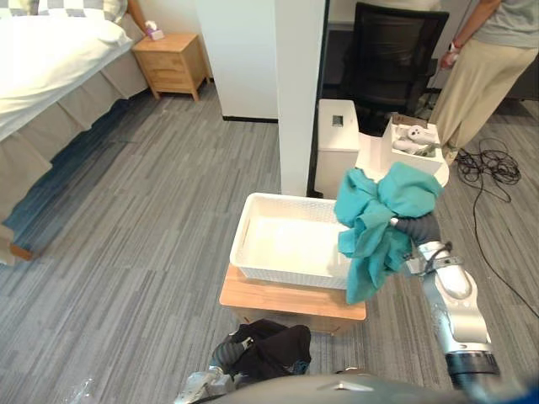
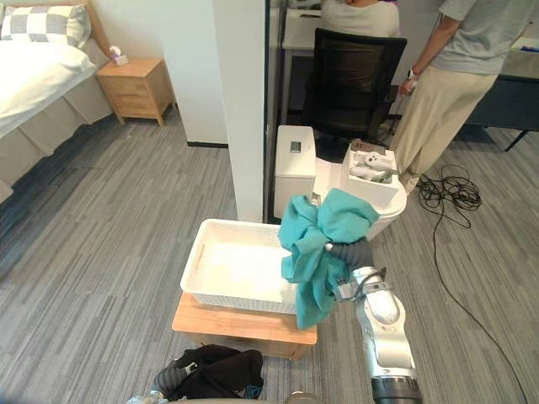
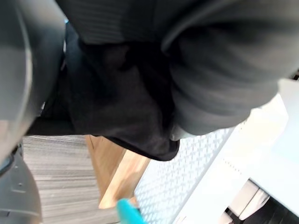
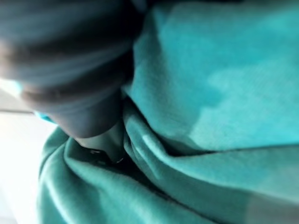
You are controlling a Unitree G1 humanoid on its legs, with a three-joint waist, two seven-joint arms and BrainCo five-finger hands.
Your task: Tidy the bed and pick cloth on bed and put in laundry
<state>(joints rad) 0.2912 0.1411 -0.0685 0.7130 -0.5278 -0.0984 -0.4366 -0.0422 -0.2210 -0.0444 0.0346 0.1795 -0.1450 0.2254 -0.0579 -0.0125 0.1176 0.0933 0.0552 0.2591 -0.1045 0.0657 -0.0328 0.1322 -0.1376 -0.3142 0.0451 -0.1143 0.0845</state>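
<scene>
Left eye view: white-covered bed at far left with a light wooden nightstand beside its head, on grey striped carpet floor. Left hand sits low near the bottom edge, buried in a bunched black cloth; can't tell whether it grips. The black cloth is just in front of a low wooden worktop. On that worktop sits a white perforated plastic laundry basket, rectangular.

Teal cloth: soft, crumpled, knotted-looking bunch at the top with one long fold hanging down. It is up in the air, over the basket's right end and overlapping its rim in view, off the bed. It drapes over the right hand, dark wrist cover poking out just right of the bunch; the hand is holding the cloth. The right wrist view shows teal folds pressed against the cover.

Person in beige trousers stands far right, behind.
</scene>
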